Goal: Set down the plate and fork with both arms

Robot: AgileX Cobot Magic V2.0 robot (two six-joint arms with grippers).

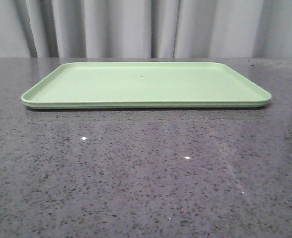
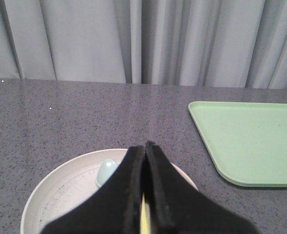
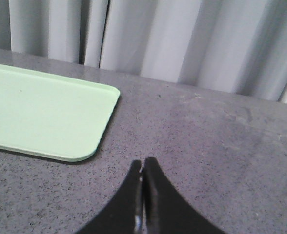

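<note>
The cream plate (image 2: 60,190) shows only in the left wrist view, on the dark table left of the tray. A pale blue spoon (image 2: 106,170) lies in it. A thin yellow sliver of the fork (image 2: 144,217) shows through the slit between the black fingers; the rest is hidden. My left gripper (image 2: 144,145) hangs over the plate with its jaws shut, and I see nothing at its tips. My right gripper (image 3: 143,161) is shut and empty over bare table, right of the tray. Neither gripper, plate nor fork shows in the front view.
A flat rectangular light-green tray (image 1: 146,104) lies across the back of the speckled dark table, with nothing on it. It also shows in the left wrist view (image 2: 251,141) and the right wrist view (image 3: 41,117). A grey curtain hangs behind the table.
</note>
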